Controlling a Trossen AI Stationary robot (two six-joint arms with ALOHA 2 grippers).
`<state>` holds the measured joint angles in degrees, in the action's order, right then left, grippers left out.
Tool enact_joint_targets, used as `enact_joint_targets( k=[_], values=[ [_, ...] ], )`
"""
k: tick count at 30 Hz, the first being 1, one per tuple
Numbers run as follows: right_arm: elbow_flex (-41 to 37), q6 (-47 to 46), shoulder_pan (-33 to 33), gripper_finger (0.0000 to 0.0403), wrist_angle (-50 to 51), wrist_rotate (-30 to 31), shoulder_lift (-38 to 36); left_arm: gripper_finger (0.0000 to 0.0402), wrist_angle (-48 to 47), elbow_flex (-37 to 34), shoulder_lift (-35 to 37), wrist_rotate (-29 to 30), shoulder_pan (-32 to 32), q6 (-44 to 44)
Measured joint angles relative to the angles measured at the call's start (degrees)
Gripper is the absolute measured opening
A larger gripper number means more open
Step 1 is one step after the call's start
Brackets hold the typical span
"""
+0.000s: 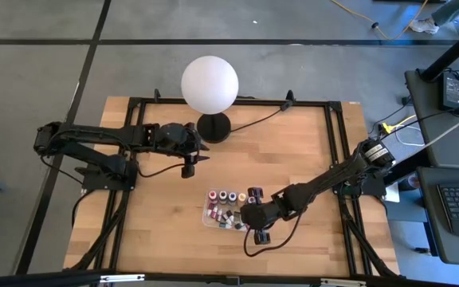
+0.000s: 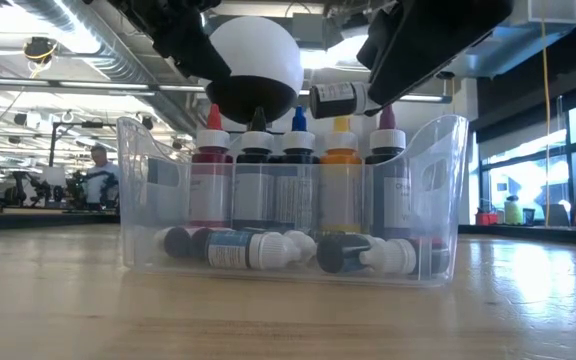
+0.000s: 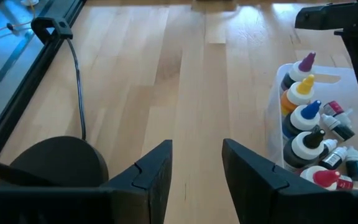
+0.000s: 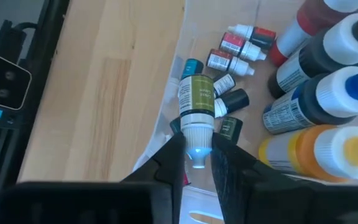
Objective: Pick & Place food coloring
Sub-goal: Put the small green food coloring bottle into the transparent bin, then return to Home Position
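High view: my right gripper [image 1: 259, 226] sits at the near right corner of the clear rectangular plastic tray [image 1: 207, 214]. My left gripper [image 1: 190, 154] waits far off, by the black base of the white globe lamp [image 1: 209, 84].

Low view: a tiny dropper bottle w/ dark green body and white cap [image 2: 340, 99] lies sideways above the tray, under the right gripper. Below it stand five big bottles [image 2: 340, 188]. Small food coloring bottles [image 2: 251, 250] lie on the tray floor.

Left wrist view: my left fingers [image 3: 150, 174] stand apart w/ nothing between them, only wooden table [image 3: 185, 81].

Right wrist view: right fingers pinch the white cap of the green bottle [image 4: 196, 102], body pointing away. Past it, more small bottles [image 4: 240, 43] lie in the tray.
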<state>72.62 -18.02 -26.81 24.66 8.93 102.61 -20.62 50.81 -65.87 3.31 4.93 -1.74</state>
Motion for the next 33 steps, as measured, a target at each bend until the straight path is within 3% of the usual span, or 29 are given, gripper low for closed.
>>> enact_joint_targets(
  k=[23, 29, 33],
  values=[
    [2.2, -5.2, 0.0, 0.0088, 2.7, 0.9, -1.7, 0.0135, -0.7, 0.0, 0.5, 0.0, 0.0, -0.7],
    [3.6, -2.7, 0.0, 0.0088, 13.4, 12.7, -10.6, 0.0137, -0.5, 0.5, 4.2, -3.2, 1.8, 0.5],
    [-0.6, -4.1, 1.5, 0.0088, 15.4, 18.2, -17.8, 0.0139, -0.2, 0.3, 8.0, -7.8, 4.8, 0.5]
  ],
)
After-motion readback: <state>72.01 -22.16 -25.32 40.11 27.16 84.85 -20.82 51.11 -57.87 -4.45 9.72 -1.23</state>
